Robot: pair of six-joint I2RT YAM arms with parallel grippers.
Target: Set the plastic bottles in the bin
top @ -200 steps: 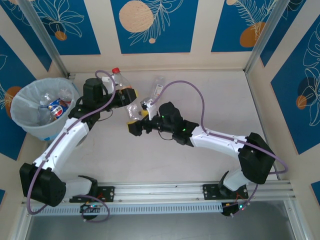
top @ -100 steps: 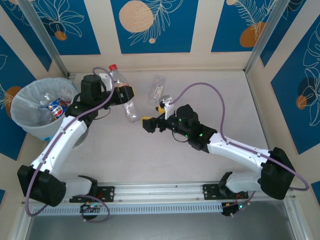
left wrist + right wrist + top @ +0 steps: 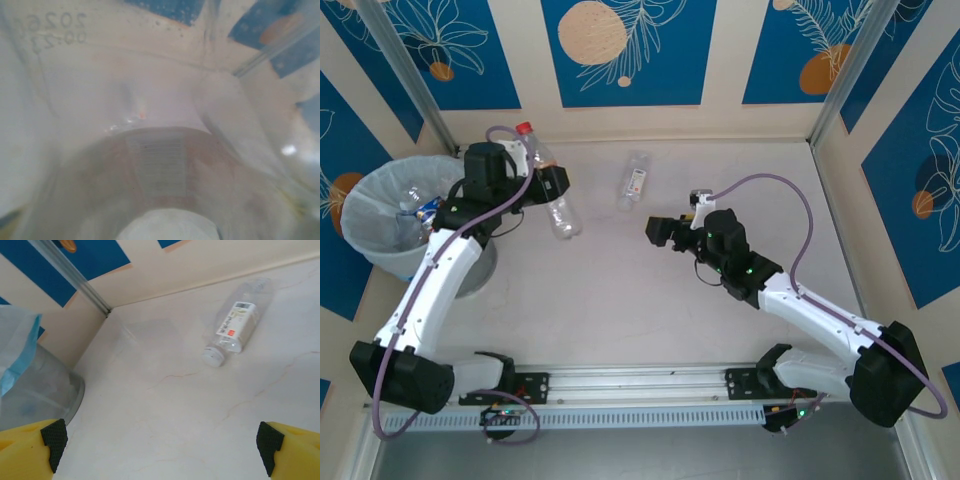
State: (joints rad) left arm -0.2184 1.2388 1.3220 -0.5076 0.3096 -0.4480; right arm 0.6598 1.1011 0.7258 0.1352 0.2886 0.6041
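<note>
Top external view: left gripper (image 3: pixel 552 190), clamped on a red-capped bottle (image 3: pixel 563 217), hangs just right of the bin (image 3: pixel 360 190); right gripper (image 3: pixel 651 231), jaws apart, faces a white-label bottle (image 3: pixel 634 180) lying near the middle of the bench (image 3: pixel 620 300).

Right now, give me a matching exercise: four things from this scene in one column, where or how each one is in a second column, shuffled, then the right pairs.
Column one
1. red-capped bottle
2. white-labelled bottle
3. bin
4. right gripper

Column two
A. open, holding nothing
B. lying on its side on the table, untouched
C. clamped in the left gripper
D. at the table's left edge, other bottles inside

Pairs: 1-C, 2-B, 3-D, 4-A
</note>
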